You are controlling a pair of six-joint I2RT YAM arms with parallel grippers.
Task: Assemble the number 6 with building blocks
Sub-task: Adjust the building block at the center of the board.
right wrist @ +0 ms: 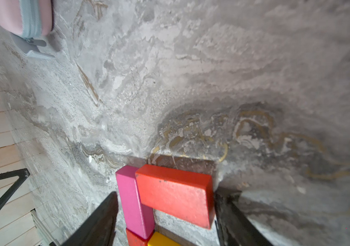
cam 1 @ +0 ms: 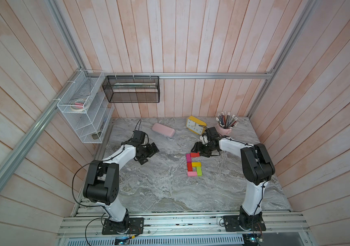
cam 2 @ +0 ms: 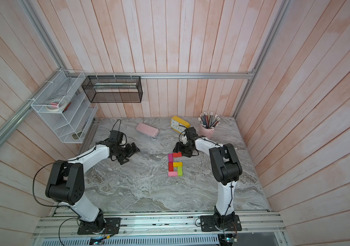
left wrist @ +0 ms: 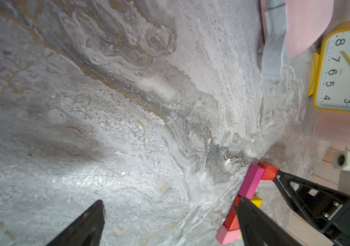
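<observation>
The building blocks lie flat on the marble table (cam 1: 159, 187) in a 6-like figure. A red brick (cam 1: 195, 154) is at the top and a magenta brick (cam 1: 188, 158) runs down the left. Below it lies another red brick (cam 1: 189, 166), with a yellow brick (cam 1: 196, 164) across the middle, a lime green brick (cam 1: 199, 171) on the right and a light pink brick (cam 1: 192, 174) at the bottom. My right gripper (right wrist: 166, 198) is low at the figure's top, its jaws apart and straddling the red brick (right wrist: 176, 196) and magenta brick (right wrist: 133, 202). One finger is against the red brick's end. My left gripper (left wrist: 169, 201) stands open over bare table to the left.
A rounded pink case (cam 1: 163, 130), a yellow clock (cam 1: 195, 125) and a pink cup of pencils (cam 1: 225, 127) stand along the back. A white wire shelf (cam 1: 84, 110) and a black mesh basket (cam 1: 131, 89) hang on the walls.
</observation>
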